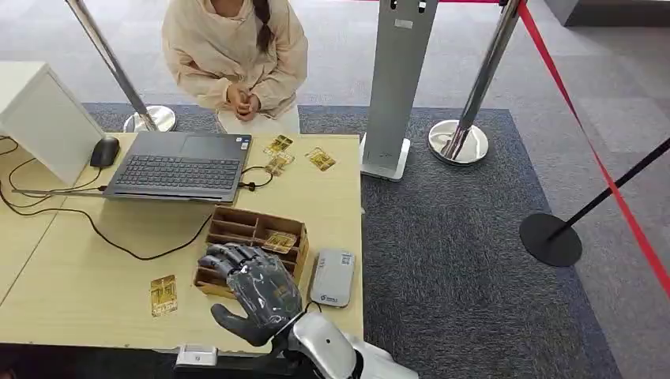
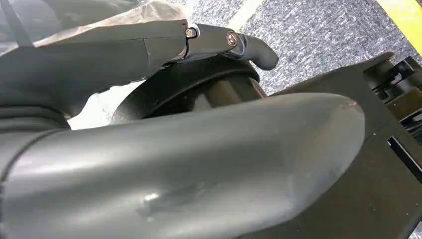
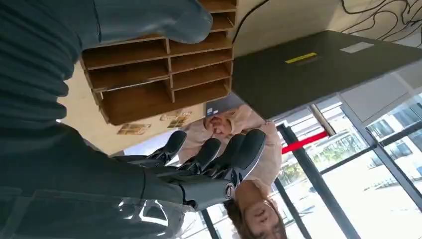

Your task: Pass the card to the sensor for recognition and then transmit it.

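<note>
The right robot hand (image 1: 254, 286) is hovering over the wooden organizer (image 1: 237, 229), fingers apart and holding nothing. The card (image 1: 279, 241) is lying in a compartment at its 1 o'clock, seemingly flat; the card reader (image 1: 333, 277) is waiting at 3 o'clock

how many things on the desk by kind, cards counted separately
gold cards: 5 (three by the laptop, one in the wooden organizer, one near the front edge)
laptop: 1
mouse: 1
wooden organizer: 1
card reader: 1
total: 9
</note>
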`<action>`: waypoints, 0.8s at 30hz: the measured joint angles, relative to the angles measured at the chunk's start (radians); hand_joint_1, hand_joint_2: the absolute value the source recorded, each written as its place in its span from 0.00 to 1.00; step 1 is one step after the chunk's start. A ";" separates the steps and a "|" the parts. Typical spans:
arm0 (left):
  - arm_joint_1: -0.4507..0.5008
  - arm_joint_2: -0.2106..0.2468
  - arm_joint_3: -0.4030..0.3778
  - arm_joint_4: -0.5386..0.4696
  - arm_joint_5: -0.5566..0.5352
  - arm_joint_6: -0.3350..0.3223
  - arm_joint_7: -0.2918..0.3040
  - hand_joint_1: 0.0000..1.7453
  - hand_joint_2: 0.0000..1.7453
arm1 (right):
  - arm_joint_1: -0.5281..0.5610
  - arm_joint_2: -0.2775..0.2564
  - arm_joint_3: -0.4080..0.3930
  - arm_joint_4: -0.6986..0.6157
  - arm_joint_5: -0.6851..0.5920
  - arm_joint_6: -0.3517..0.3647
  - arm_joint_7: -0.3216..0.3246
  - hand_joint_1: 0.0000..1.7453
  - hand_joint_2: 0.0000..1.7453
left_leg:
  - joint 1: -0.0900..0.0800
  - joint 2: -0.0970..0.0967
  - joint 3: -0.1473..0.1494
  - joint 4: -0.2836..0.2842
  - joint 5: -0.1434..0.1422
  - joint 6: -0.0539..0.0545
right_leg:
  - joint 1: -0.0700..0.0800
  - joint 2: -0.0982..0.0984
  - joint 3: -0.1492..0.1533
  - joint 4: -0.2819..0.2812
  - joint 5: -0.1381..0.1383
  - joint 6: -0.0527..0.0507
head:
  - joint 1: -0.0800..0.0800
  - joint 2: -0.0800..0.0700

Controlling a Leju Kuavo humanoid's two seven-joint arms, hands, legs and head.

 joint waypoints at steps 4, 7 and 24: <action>0.000 0.000 -0.001 0.000 0.000 0.000 0.000 0.00 0.00 | -0.002 0.000 0.000 0.014 0.000 -0.006 -0.002 0.31 1.00 | 0.000 0.000 0.000 0.000 0.000 0.000 | 0.000 0.000 0.000 0.000 0.000 0.000 | 0.000 0.000; 0.000 0.000 -0.001 0.000 0.000 0.000 0.000 0.00 0.00 | -0.003 0.002 0.000 0.024 0.000 -0.007 -0.002 0.31 1.00 | 0.000 0.000 0.000 0.000 0.000 0.000 | 0.000 0.000 0.000 0.000 0.000 0.000 | 0.000 0.000; -0.001 0.000 -0.002 0.000 0.000 -0.002 -0.002 0.00 0.00 | -0.008 0.009 0.000 0.079 0.010 -0.010 0.010 0.30 1.00 | 0.000 0.000 0.000 0.000 0.000 0.000 | 0.000 0.000 0.000 0.000 0.000 0.000 | 0.000 0.000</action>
